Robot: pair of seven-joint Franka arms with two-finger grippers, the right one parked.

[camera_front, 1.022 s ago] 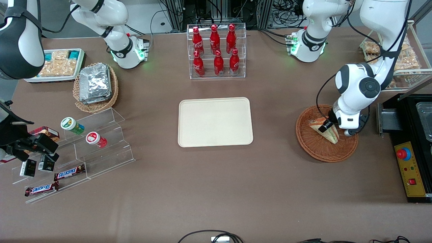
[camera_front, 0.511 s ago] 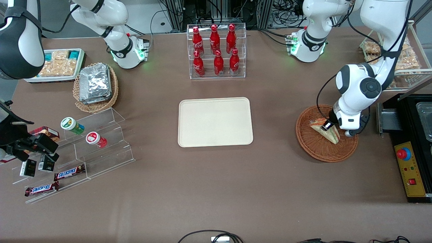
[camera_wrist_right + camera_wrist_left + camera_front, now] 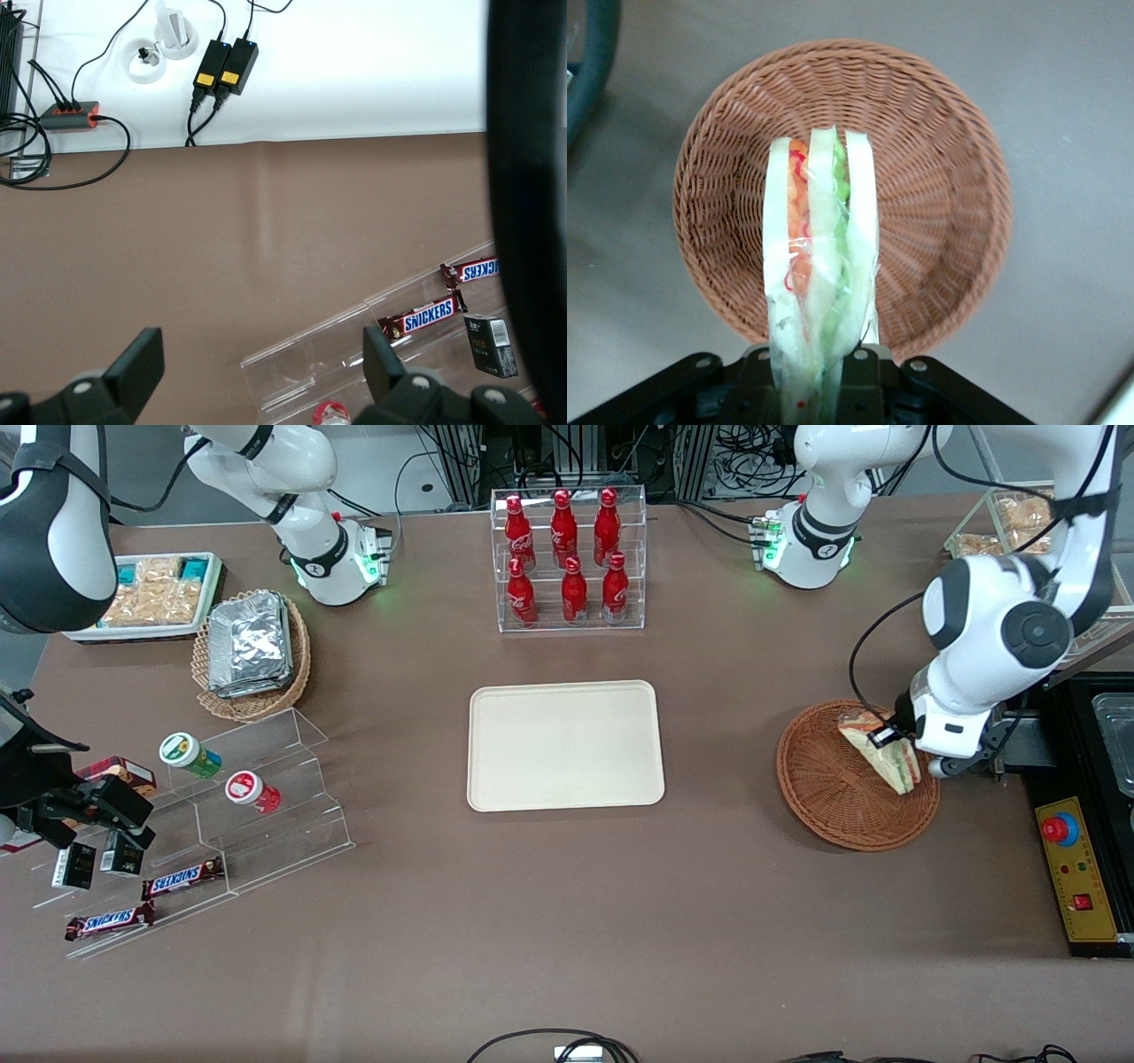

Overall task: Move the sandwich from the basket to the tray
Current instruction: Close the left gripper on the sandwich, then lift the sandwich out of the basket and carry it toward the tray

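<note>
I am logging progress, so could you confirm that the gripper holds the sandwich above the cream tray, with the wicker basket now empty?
Not quite: in the left wrist view the gripper holds the sandwich above the reddish-brown wicker basket, not the cream tray. The basket is indeed empty.

The whole table is seen from high in front, looking down. The left wrist view is aimed straight down past the gripper [image 3: 819, 390], close above the basket [image 3: 939, 177] and sandwich [image 3: 819, 266], both shared with the front view. The right wrist view is pointed down at the Snickers bars [image 3: 425, 314] on the clear stand.
</note>
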